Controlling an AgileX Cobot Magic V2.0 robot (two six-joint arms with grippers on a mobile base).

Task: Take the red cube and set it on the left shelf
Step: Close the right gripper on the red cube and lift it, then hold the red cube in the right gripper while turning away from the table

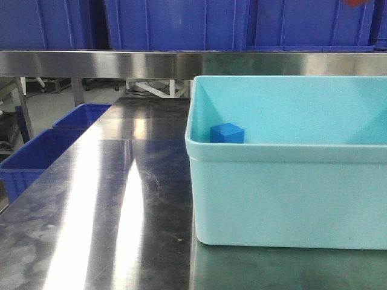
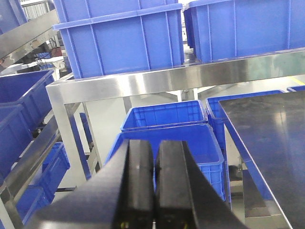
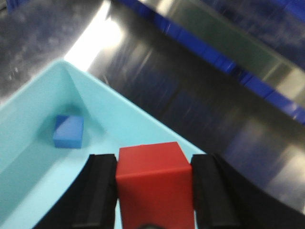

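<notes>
While the red cube sits clamped between the right gripper fingers, over the teal tub rim, pick looks done. Placing on the left shelf not yet done. Left gripper fingers pressed together, empty.

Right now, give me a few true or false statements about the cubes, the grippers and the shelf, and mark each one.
1. Blue crates stand on the shelf. True.
2. The blue cube sits on the shelf. False: it lies in the teal tub.
3. The right gripper holds the red cube. True.
4. The left gripper is open. False: it is shut, with nothing in it.
</notes>
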